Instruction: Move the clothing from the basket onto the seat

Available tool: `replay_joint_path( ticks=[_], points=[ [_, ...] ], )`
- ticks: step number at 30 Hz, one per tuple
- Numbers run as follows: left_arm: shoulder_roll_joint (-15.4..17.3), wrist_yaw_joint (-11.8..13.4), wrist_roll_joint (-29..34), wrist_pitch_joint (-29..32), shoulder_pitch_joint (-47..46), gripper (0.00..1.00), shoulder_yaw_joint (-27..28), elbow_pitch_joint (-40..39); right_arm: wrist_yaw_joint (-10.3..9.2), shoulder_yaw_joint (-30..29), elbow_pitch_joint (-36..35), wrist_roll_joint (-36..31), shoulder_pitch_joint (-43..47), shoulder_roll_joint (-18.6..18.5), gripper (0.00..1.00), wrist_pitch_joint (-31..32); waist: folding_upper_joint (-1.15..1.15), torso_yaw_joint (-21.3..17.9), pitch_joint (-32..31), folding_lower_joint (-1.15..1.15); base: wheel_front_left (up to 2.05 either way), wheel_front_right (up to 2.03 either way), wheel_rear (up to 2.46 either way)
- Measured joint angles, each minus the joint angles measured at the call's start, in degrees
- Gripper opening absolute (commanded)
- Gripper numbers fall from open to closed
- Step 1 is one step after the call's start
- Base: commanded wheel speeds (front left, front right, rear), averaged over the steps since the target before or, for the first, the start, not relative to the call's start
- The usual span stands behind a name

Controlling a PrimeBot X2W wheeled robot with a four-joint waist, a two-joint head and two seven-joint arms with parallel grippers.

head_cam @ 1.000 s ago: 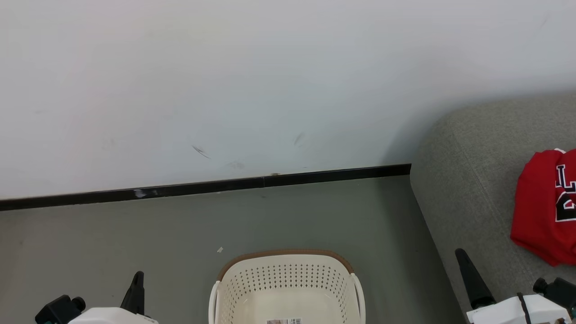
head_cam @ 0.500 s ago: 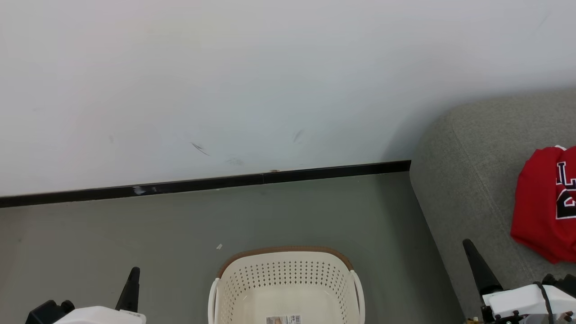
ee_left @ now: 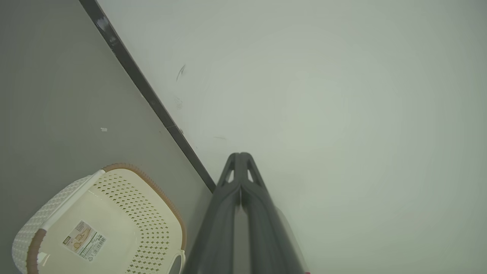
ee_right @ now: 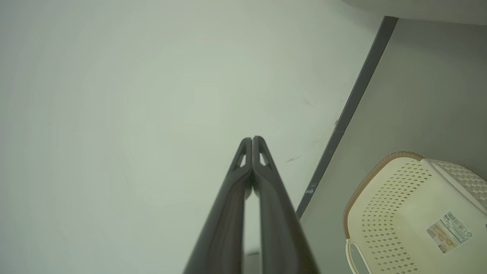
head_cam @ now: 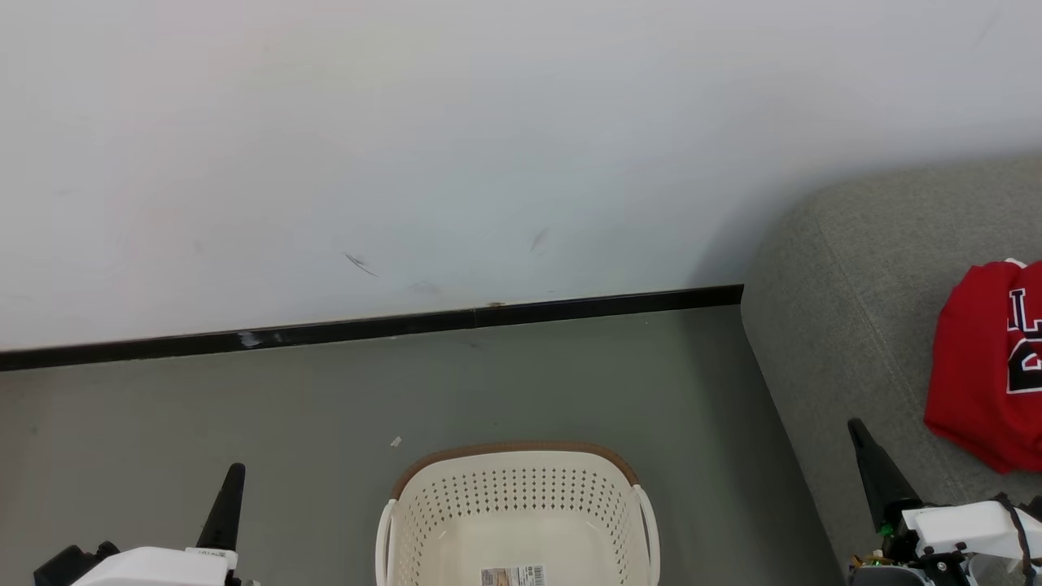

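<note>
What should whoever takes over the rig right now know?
Left gripper: jaws shut, holding nothing, left of the basket.
Right gripper: jaws shut, holding nothing, by the edge of the seat.
Clothing: red garment lying on the seat, cut off by the frame edge.
Done: basket's visible floor is bare except a label.
Left: probably nothing; confirm with a fuller look into the basket.

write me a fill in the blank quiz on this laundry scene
1. The red jersey lies on the grey ____.
2. The laundry basket stands on the ____.
3. Stuck on the basket's bottom is a paper ____.
4. The left hand and the right hand both have their fingers ____.
Missing words: sofa; floor; label; shut.
</note>
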Motion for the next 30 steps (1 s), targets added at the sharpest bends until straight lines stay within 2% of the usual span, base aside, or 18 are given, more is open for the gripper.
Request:
replay_joint_path(
  ticks=[14, 30],
  points=[
    [-0.56, -2.99, -10.63, 2.52, -0.58, 0.00, 2.69, -0.24, 0.00, -0.59, 1.66, 12.90, -1.36, -0.83, 0.00, 2.05, 0.00, -0.09, 0.43, -0.01, 0.00, 0.00, 0.00],
    [-0.62, -3.14, -10.99, 2.53, -0.96, 0.00, 2.79, -0.57, 0.01, -0.89, 2.03, 13.59, -2.22, -0.86, 0.00, 2.21, 0.00, -0.10, 0.44, -0.01, 0.00, 0.00, 0.00]
  ],
)
